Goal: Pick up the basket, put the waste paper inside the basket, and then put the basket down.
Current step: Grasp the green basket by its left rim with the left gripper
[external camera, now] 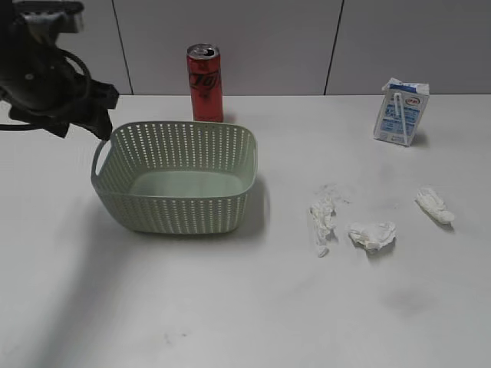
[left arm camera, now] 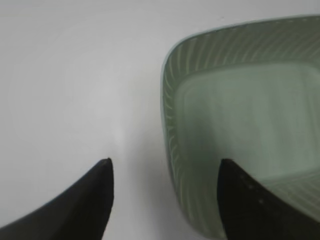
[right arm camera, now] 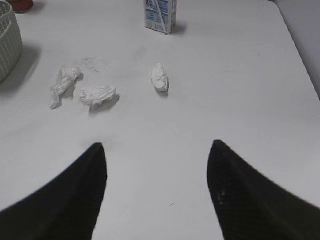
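Basket [left arm camera: 240,115] rim sits between the spread left tool's [left arm camera: 165,172] tips.

basket [external camera: 178,180]: 1 | waste paper wads [external camera: 373,234]: 3 (all loose on table) | can [external camera: 205,83]: 1 | carton [external camera: 401,112]: 1

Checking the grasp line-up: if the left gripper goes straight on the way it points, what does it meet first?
Probably the basket: the open left gripper straddles its near rim, one of the fingers over the inside, the other outside over the table. Depth is unclear.
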### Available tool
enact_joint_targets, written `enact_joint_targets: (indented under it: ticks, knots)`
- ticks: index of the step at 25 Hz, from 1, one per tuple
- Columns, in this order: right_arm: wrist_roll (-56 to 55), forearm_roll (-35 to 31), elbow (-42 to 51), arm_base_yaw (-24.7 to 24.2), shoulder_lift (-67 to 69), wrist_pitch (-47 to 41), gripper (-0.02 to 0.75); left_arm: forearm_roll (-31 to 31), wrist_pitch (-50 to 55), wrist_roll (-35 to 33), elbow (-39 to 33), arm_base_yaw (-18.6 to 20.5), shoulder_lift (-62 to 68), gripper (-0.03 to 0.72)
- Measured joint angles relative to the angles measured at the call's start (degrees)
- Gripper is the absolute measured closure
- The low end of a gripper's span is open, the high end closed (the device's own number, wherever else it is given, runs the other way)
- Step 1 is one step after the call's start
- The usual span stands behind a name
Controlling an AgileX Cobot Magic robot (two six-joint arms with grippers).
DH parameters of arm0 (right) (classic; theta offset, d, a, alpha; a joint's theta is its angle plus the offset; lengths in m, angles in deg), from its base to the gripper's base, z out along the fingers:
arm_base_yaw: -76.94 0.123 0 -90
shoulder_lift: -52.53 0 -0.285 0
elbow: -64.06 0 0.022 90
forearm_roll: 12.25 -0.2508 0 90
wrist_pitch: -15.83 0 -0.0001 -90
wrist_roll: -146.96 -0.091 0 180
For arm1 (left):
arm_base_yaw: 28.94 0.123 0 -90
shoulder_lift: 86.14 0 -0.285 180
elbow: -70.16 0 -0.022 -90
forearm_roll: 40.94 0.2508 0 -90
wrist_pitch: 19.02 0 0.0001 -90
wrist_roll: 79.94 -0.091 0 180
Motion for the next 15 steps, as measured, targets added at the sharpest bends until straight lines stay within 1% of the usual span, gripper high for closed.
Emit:
enact_joint_targets:
  ticks: [3,6,11,13,15]
  knots:
    - [0.00,0.00,0.00,0.00,0.00,0.00,0.258,0.00,1.61,-0.06,5.09,0.00,7.25,0.190]
    - [0.00,0.00,0.00,0.00,0.00,0.00,0.258,0.00,2.41,-0.06,8.54,0.00,13.11,0.190]
    - [0.00,0.00,0.00,0.00,0.00,0.00,0.258,-0.58,3.62,-0.06,11.12,0.00,19.78,0.201]
    - [0.00,0.00,0.00,0.00,0.00,0.00,0.258,-0.90,4.20,-0.06,11.17,0.00,20.85,0.244]
    - [0.00,0.00,0.00,0.00,0.00,0.00,0.258,-1.13,4.83,-0.06,11.28,0.00,21.29,0.339]
